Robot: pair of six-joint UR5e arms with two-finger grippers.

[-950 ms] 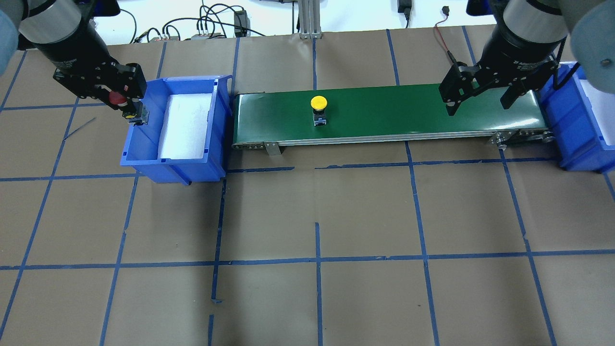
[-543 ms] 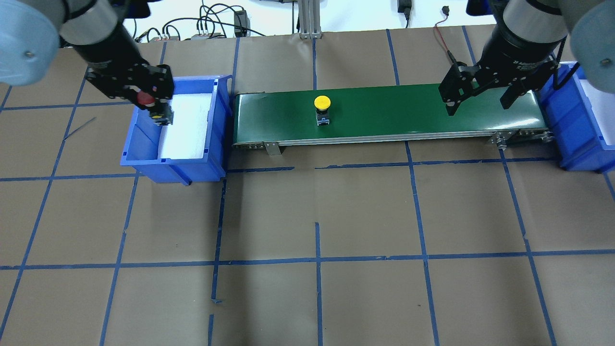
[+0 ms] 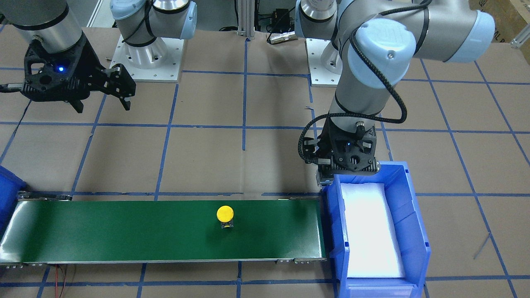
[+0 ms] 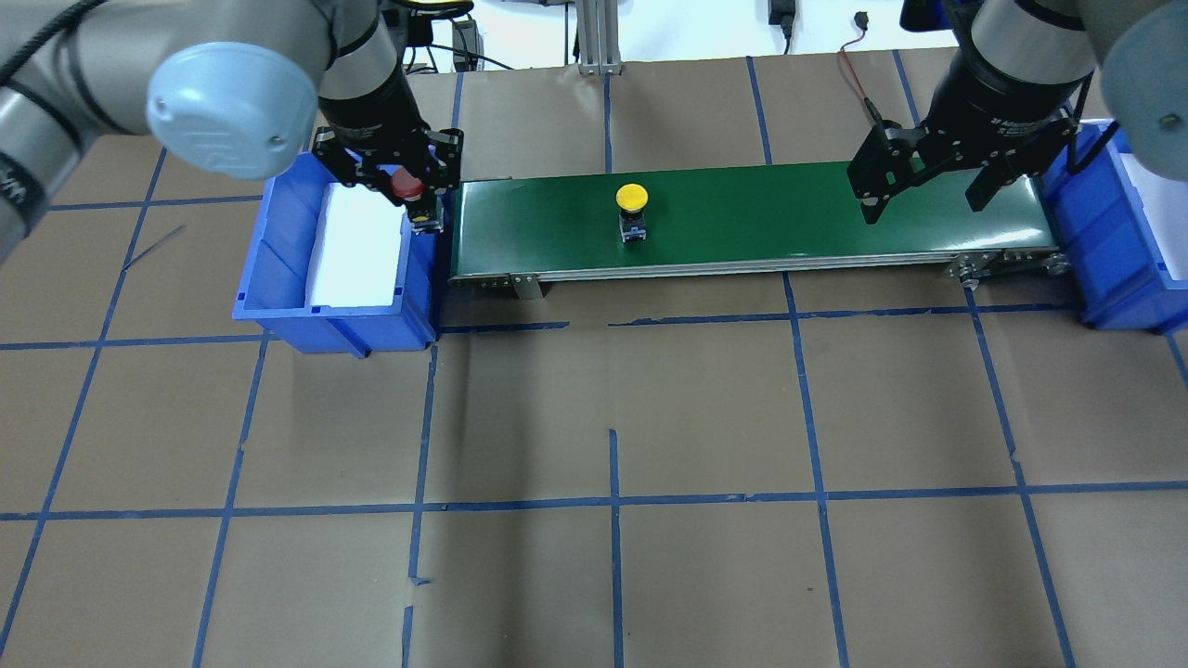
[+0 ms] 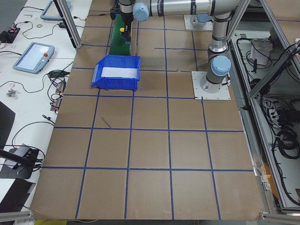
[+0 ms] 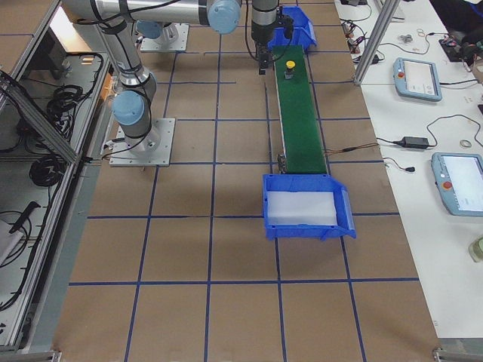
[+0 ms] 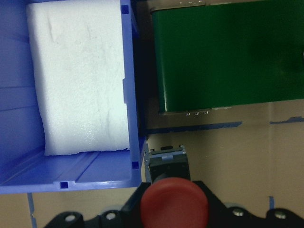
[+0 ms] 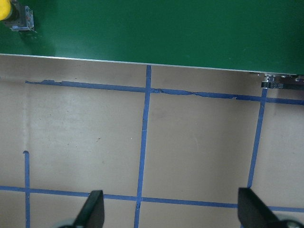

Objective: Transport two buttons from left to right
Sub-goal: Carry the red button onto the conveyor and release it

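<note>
My left gripper [image 4: 415, 206] is shut on the red button [image 4: 405, 185] and holds it above the gap between the left blue bin's right wall and the green conveyor's left end. The left wrist view shows the red cap [image 7: 174, 206] and its grey base. The yellow button [image 4: 632, 198] stands upright on the belt left of its middle, and also shows in the front view [image 3: 225, 214]. My right gripper [image 4: 923, 209] is open and empty above the table in front of the belt, and in the right wrist view [image 8: 172, 213] its fingers are spread wide.
The green conveyor [image 4: 789, 218] runs between two blue bins. The left bin [image 4: 278, 269] holds only a white foam pad. The right bin [image 4: 1104, 241] sits at the belt's right end. Brown paper with blue tape lines covers the table.
My left gripper has carried the red button rightwards, from outside the bin's left wall across it to its right wall. The yellow button has moved slightly right on the belt. The right gripper is unmoved.
</note>
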